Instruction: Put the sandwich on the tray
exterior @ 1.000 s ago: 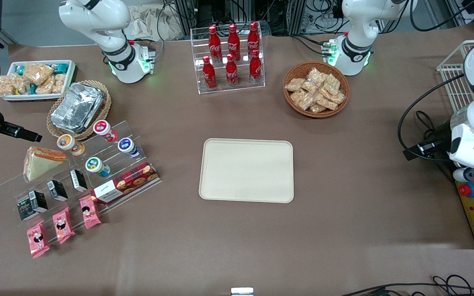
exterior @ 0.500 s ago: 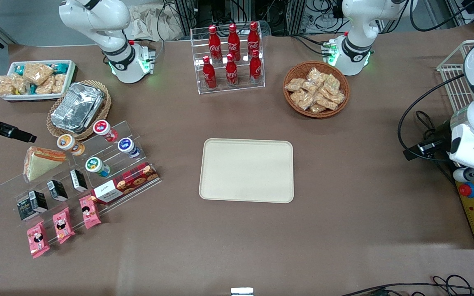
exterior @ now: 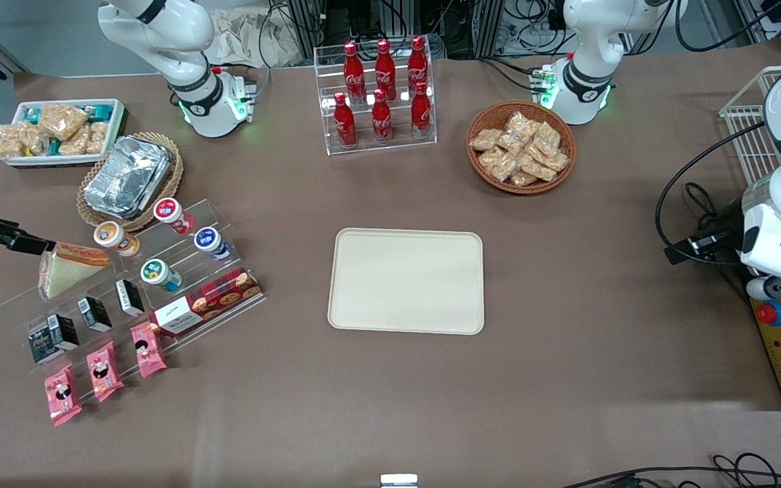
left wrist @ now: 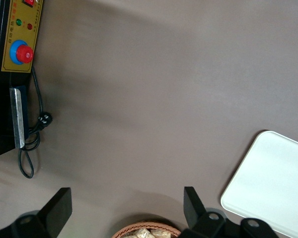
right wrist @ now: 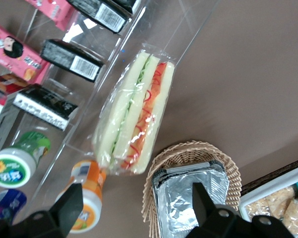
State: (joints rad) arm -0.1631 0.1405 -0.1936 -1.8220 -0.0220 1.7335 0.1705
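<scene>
The sandwich, a clear-wrapped wedge of white bread with an orange-red and green edge, lies on the top step of a clear acrylic rack. It also shows in the right wrist view. My gripper hangs just above the sandwich's end toward the working arm's side, farther from the front camera than the wedge's middle. In the right wrist view the gripper is open and empty, its fingers wide apart. The cream-beige tray lies empty mid-table, toward the parked arm from the rack.
The rack holds small cups, black boxes, a red cookie box and pink packets. A foil container sits in a wicker basket beside a white snack bin. A cola rack and a snack basket stand farther back.
My gripper has come down and nearer to the front camera, from above the table beside the foil basket to just over the sandwich. The sandwich and tray have not moved.
</scene>
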